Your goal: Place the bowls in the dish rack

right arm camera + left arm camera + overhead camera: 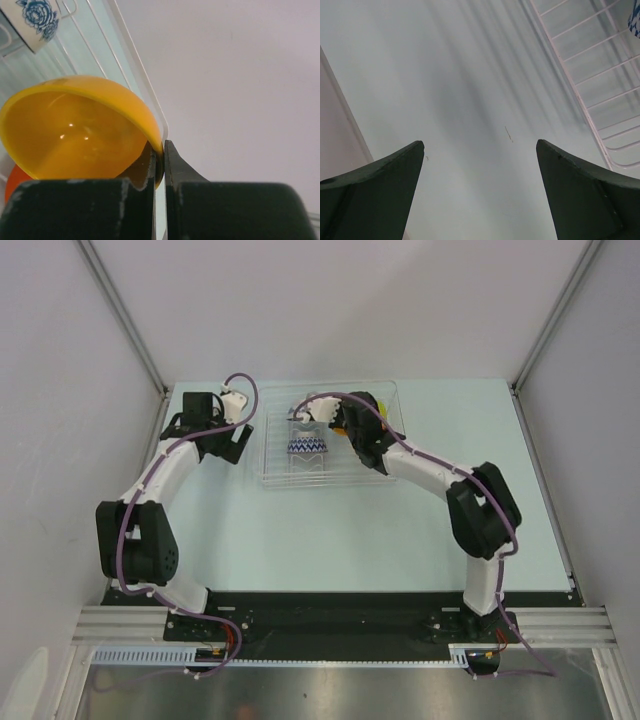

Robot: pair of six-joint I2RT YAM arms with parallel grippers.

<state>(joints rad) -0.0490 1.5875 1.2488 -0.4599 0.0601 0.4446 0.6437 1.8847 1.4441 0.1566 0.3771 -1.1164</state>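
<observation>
My right end effector (161, 150) pinches the yellow bowl (75, 130) by its rim over the dish rack (268, 440), far side. The left end effector (480, 144) hangs wide open and empty above the table (330, 540). A zigzag bowl (307, 447) is already racked and I see none outside, so I judge only lowering it into the rack and the release remain.

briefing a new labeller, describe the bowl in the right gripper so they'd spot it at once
Find the clear dish rack at the far middle of the table. Over it the right gripper is shut on the rim of a yellow bowl. It is plain and glossy, unlike the white bowl with blue zigzags beside it.
</observation>
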